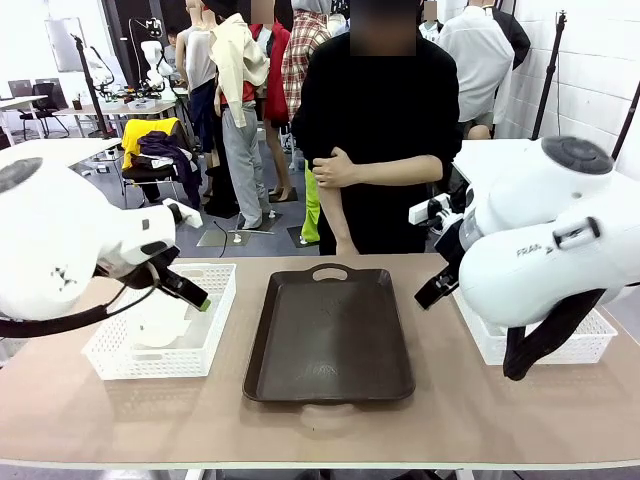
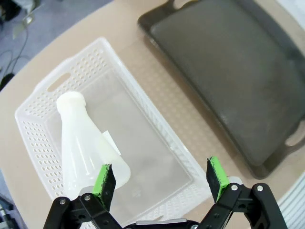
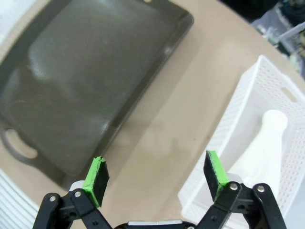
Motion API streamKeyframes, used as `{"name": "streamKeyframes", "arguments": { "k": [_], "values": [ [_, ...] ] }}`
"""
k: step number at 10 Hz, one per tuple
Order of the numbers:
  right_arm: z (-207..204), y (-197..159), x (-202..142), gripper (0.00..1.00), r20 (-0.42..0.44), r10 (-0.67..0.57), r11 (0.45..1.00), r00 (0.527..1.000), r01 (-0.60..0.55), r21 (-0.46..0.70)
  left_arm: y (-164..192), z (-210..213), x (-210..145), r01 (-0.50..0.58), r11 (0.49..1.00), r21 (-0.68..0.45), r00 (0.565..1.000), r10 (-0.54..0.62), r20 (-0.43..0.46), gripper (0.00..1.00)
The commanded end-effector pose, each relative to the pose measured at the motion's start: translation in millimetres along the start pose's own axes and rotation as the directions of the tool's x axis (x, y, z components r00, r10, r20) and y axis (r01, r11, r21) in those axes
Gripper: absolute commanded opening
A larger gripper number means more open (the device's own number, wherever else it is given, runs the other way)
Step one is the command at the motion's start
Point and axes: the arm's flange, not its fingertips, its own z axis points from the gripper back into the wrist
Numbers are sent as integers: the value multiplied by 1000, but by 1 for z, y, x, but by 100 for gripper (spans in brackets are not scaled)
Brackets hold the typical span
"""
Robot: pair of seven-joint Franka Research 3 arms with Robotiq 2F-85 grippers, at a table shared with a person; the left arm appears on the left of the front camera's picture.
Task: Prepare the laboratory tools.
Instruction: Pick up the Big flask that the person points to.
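Across the lower frame of the front view, tan table (image 1: 500, 425). At its centre, dark brown tray (image 1: 330, 345) with cut-out handles, bare. To either side, a white mesh basket: left basket (image 1: 118, 366) at lower left, right basket (image 1: 565, 346) at lower right, partly behind the right arm.

In the left basket, one frosted flask (image 2: 83, 138), on its side, neck toward the upper left of the left wrist frame, wide base toward the bottom edge. In the right basket, second flask (image 3: 259, 148), also on its side, at the right edge of the right wrist frame, neck pointing up.

Left gripper (image 2: 159, 176): spread wide, nothing held, above the basket's near rim, one green pad overlapping the flask's base in the picture; contact or not, impossible to tell. Right gripper (image 3: 156, 174): equally wide apart, empty, over the bare strip of table between tray and right basket.

Likely trouble, as a guess:
- A pinch on the tapering cone, and so a slip or a squirt out of the pads.
- A roll away on first touch, given the round body.
- A finger caught on a basket wall, dragging the light basket along.
- Both arms meeting over the tray.

Writing: "FRA…" on the right arm's casing, right side of the front view, remainder unclear. Small white tag on the left flask, nothing legible.
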Motion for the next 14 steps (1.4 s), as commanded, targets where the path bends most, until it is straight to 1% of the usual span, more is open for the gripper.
{"name": "streamKeyframes", "arguments": {
  "k": [1,2,3,4,5,6,7,8,9,10,13,14],
  "values": [
    [45,-17,5,100,48,-14,994,999,9,113,22,32,-3,25,982,-190,999,-17,41,100],
    [62,-27,4,100,89,-40,984,995,24,176,31,46,0,33,953,-302,997,-10,76,100],
    [72,-41,1,100,109,-83,969,990,55,239,42,52,2,20,932,-361,995,16,96,100],
    [78,-52,-5,100,141,-150,955,979,106,278,55,56,1,-7,899,-438,994,53,92,100],
    [81,-63,-11,100,151,-192,937,970,135,323,69,56,0,-28,850,-526,992,89,90,100],
    [81,-76,-16,100,145,-226,914,963,158,373,80,53,-2,-50,808,-587,988,125,89,100],
    [77,-86,-19,100,119,-257,889,959,186,419,92,50,-4,-63,753,-655,986,150,78,100],
    [68,-91,-19,100,87,-280,882,956,221,416,99,44,-7,-87,710,-699,983,176,56,100],
    [63,-92,-18,100,65,-290,894,955,246,374,100,38,-9,-117,728,-676,981,191,35,100],
    [83,-87,-28,100,114,-274,897,955,211,388,85,64,-13,-55,745,-665,980,166,105,100],
    [83,-87,-28,100,114,-274,897,955,211,388,85,64,-13,-55,745,-665,980,166,105,100],
    [81,-88,-26,100,98,-288,899,952,234,371,88,56,-13,-87,736,-671,982,178,67,100]
  ]
}}
